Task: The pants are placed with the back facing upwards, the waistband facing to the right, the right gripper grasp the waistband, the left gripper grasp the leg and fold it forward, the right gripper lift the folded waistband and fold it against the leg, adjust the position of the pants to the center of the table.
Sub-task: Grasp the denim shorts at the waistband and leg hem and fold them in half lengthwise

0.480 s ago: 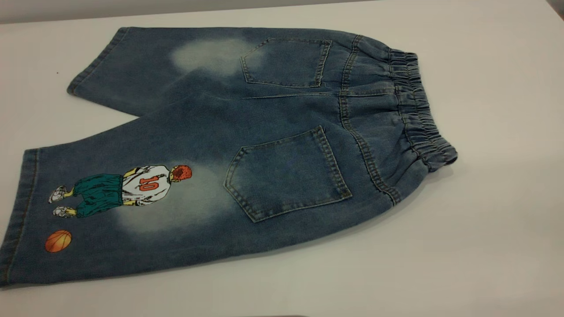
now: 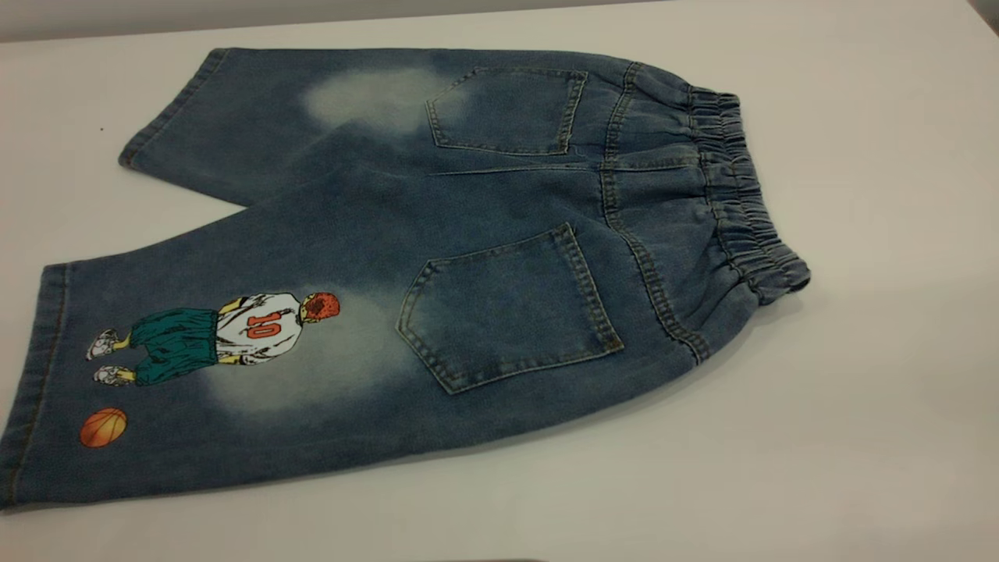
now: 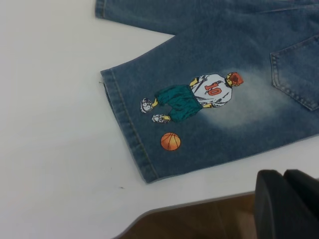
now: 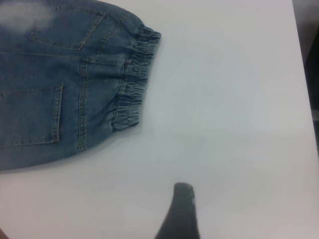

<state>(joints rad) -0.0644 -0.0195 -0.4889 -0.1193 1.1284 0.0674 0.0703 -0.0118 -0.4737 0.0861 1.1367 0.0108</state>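
Observation:
The pants (image 2: 468,234), faded blue denim shorts, lie flat on the table (image 2: 858,406) with the two back pockets up. The elastic waistband (image 2: 741,195) points right. The leg (image 2: 195,375) with the number 10 player and orange ball (image 2: 103,427) lies nearest the front left; the plain leg is behind it. Neither gripper shows in the exterior view. In the left wrist view my left gripper (image 3: 283,174) hangs shut and empty over the table edge, apart from the printed leg (image 3: 199,114). Only a dark sliver of my right gripper (image 4: 182,211) shows, over bare table away from the waistband (image 4: 134,84).
The table's front edge (image 3: 199,201) runs close to the printed leg's hem, with brown floor (image 3: 199,221) below it. White tabletop stretches to the right of the waistband and in front of the shorts.

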